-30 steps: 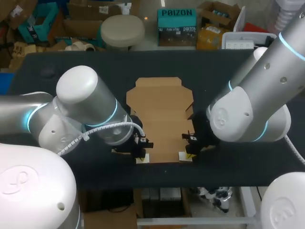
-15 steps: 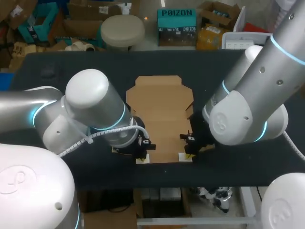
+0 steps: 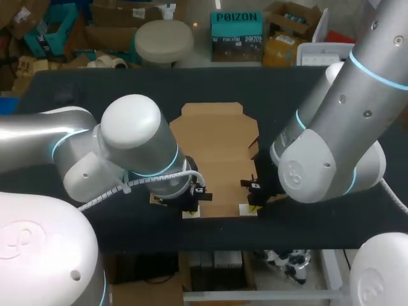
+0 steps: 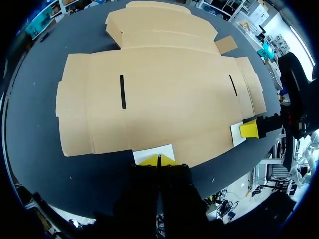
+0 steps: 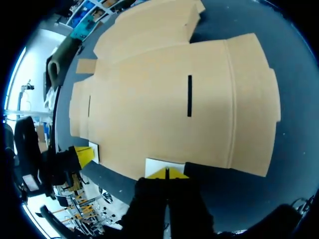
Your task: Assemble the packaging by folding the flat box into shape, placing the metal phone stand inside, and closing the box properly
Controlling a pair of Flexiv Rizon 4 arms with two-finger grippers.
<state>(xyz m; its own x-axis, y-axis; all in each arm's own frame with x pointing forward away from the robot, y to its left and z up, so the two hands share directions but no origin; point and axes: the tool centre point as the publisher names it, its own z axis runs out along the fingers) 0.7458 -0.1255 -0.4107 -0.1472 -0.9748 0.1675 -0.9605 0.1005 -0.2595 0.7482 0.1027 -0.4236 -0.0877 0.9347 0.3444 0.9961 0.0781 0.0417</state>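
Pressing at the near edge of the box (image 3: pixel 217 150), flat on the table (image 3: pixel 95 95): my left gripper (image 3: pixel 190 208) and right gripper (image 3: pixel 250 204), both pinched closed on nothing, sit on its white patches (image 4: pixel 153 152). I'd work both sides evenly, keeping the fold square.

Cardboard: one flat box (image 3: pixel 217 153), a single unfolded sheet.
Cuts: two slots in that sheet, one narrow dark line (image 4: pixel 122 91) toward each side, the second here (image 4: pixel 232 84).
Paper: two white squares at the sheet's near edge, one (image 4: pixel 144 153) by each gripper, the other here (image 4: pixel 236 135).
Surface: one table (image 3: pixel 95 83), dark-topped.
Arms: two, the left arm (image 3: pixel 127 153) and the right arm (image 3: pixel 331 140).
Grippers: two, the left gripper (image 4: pixel 158 160) and the right gripper (image 5: pixel 167 173).
Tips: four yellow fingertips (image 4: pixel 149 161), two on each gripper.
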